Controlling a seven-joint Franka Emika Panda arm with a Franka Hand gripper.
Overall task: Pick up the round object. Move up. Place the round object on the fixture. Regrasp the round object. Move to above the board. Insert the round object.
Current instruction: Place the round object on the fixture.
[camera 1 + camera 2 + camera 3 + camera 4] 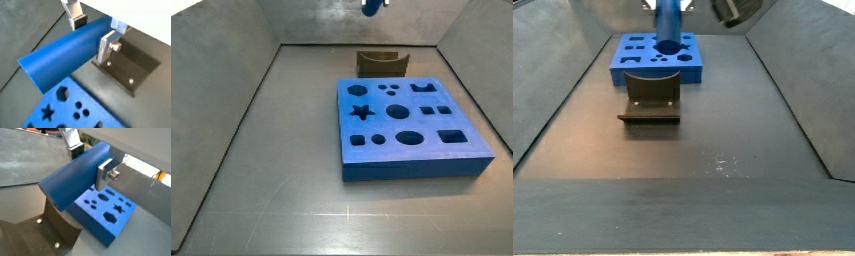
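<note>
My gripper (90,31) is shut on the round object (63,55), a long smooth blue peg, with a silver finger (107,46) pressed on each side. In both wrist views the peg (72,177) reaches well past the fingers. It hangs high over the floor: in a side view only its lower end (372,6) shows at the top edge, above the fixture (378,63). The other side view shows the peg (668,25) hanging tilted. The blue board (412,125) with its dark cut-outs lies flat beside the fixture (651,100). The peg touches neither of them.
Grey walls enclose the dark floor (291,190) on all four sides. The fixture's base plate (137,67) and the board (67,107) lie below the gripper in a wrist view. A dark object (731,10) hangs near the top right of a side view.
</note>
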